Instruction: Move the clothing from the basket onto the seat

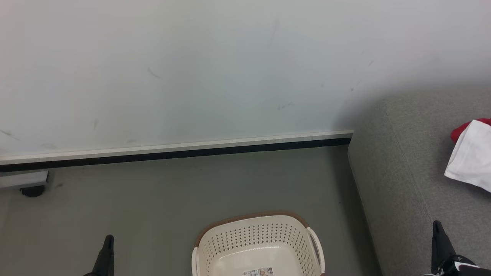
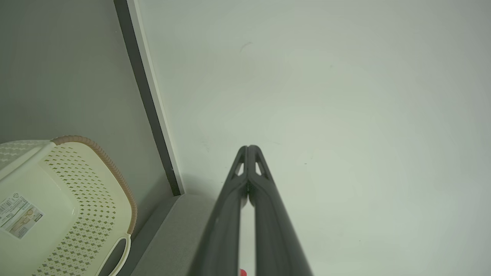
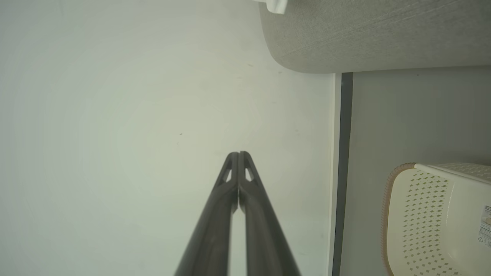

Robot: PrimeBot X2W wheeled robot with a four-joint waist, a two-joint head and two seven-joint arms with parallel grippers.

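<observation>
- Left claw (image 1: 109, 242): both fingers pressed together tip to tip, clenched on nothing. The left wrist view confirms it (image 2: 248, 148), with the 2 fingers meeting along their length and aimed at the pale wall (image 2: 345, 115).
- Right claw (image 1: 436, 227): likewise clenched, nothing between the fingers. The right wrist view (image 3: 238, 154) shows the tips closed against each other and also pointed at the wall.
- Basket (image 1: 251, 217): on the grey floor (image 1: 153, 199), between the 2 claws, right of the left claw and left of the right claw, apart from both. Its bare inner bottom carries a printed label (image 1: 259, 272).
- Seat (image 1: 402, 153): under and beyond the right claw, just right of the basket, its far corner against the wall.
- Clothing (image 1: 471, 157): on the seat, ahead and slightly right of the right claw, well apart from its tips. A white fold is uppermost with red fabric behind it, cut off by the picture's edge.
- Skirting (image 1: 172, 153): a dark strip beyond both claws, running along the foot of the wall.
</observation>
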